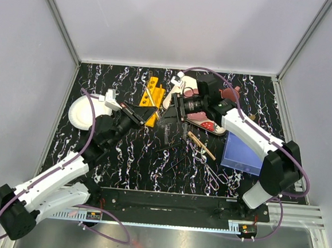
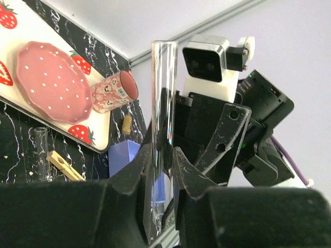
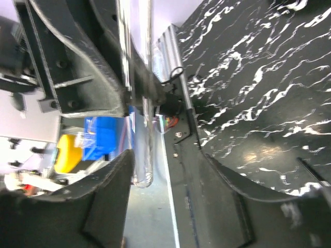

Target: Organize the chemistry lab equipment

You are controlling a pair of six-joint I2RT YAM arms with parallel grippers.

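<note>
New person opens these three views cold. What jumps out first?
The left gripper is clamped on a clear glass tube at mid-table, beside the yellow holed rack. The right gripper faces it at close range with its jaws open. Behind them, the strawberry-print tray with its pink dotted plate and the pink cup stand out in colour against the black marbled table.

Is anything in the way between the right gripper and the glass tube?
Nothing visible is. The glass tube, clamped in the left gripper, stands right before the right gripper and its open fingers.
</note>
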